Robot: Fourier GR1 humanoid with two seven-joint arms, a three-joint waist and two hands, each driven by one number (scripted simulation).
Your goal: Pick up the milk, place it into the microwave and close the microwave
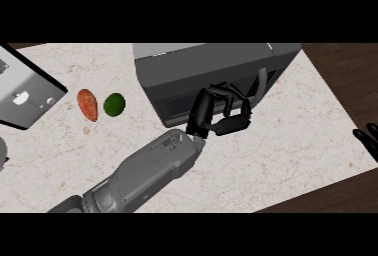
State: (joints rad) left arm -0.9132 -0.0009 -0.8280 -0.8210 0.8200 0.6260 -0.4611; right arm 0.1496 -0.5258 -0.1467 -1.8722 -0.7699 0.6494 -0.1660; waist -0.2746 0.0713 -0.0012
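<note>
Two hands in view. Left hand [221, 114] is up against the front of the microwave [214, 65], its grey forearm coming in from the lower left across the counter [295, 150]. Fingers are curled, thumb tucked below them, and nothing shows between them. The fingertips sit on the door's face just left of the dark handle bar [260, 82]. I can't say whether they hook the handle or only touch the door.

Right hand [366, 141] is at the view's right edge, off the counter's corner over the dark floor. Only its fingers show, straight and relaxed, holding nothing: resting.

Microwave stands at the counter's far side, turned a bit, front facing the bottom of the view and slightly right. The door looks flush with the body, so shut as far as I can see.

Milk: can't tell where it is. It shows in neither hand, and the door's dark window shows nothing of the inside.

One orange-red oblong vegetable [87, 104] lies left of the microwave, and a round green fruit [114, 104] lies just beside it, close but apart. A grey box with a black edge [26, 92] is at the far left, tilted and cut by the frame.
</note>
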